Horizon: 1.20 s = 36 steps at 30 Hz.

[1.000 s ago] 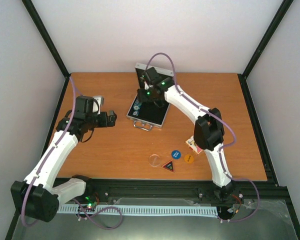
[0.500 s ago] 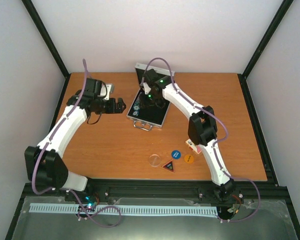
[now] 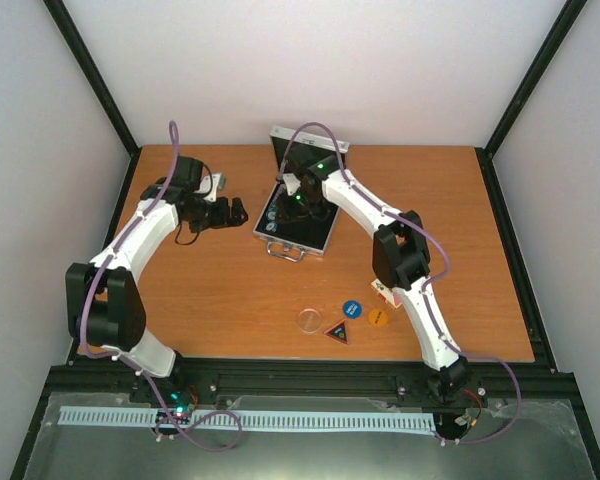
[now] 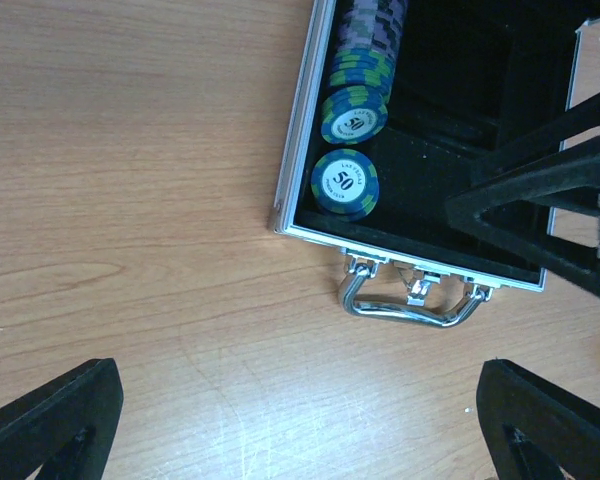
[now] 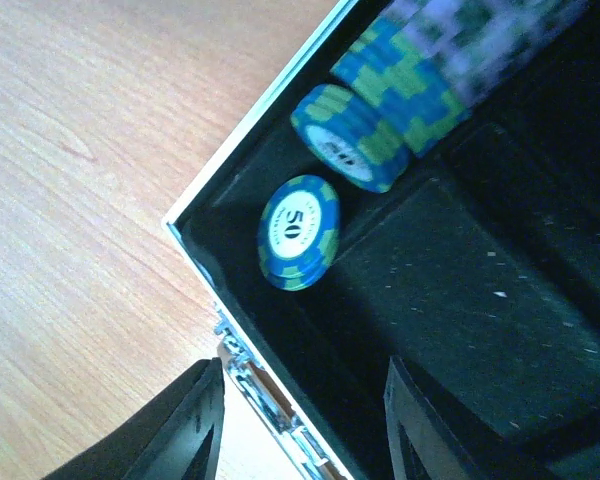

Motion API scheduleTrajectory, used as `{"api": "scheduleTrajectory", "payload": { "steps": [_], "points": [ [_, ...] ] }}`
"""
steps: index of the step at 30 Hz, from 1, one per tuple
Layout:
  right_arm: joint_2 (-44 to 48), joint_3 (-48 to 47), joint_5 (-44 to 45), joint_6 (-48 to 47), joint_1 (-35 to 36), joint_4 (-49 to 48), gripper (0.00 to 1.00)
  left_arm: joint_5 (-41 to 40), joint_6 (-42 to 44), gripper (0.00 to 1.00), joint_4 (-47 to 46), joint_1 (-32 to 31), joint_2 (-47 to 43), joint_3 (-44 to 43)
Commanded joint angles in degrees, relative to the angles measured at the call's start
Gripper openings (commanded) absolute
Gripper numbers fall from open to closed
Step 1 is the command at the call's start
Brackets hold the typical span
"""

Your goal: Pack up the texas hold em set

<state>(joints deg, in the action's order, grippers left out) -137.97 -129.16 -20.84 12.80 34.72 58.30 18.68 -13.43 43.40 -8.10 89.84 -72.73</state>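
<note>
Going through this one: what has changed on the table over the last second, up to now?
The left gripper, open and empty, swung away from the near edge toward the left side of the case, and its elbow folded up. The right arm's elbow drew left while the right gripper stayed over the open case, holding nothing. The case, blue button, orange button and triangular button did not move.

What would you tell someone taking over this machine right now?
The left hand is open, empty, left of the case. The right hand is open, empty, over the case.
Done: chips sit inside.
To do: the clear button, blue button, orange button, triangular button and card deck lie on the table; pack them, then close the case.
</note>
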Motion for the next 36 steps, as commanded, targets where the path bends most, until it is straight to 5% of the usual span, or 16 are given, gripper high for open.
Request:
{"api": "scheduleTrajectory", "payload": {
  "steps": [1,36],
  "points": [
    [-1.92,-1.37,-5.82,0.9,0.85,-0.39,0.46,1.19,1.1,1.0,-0.33,0.28,0.59,0.45],
    [-8.72,-5.59,-6.41,4.35,3.17,-5.65,0.45,-3.32,0.79,1.0,-1.09,0.29,-6.03,4.16]
  ]
}}
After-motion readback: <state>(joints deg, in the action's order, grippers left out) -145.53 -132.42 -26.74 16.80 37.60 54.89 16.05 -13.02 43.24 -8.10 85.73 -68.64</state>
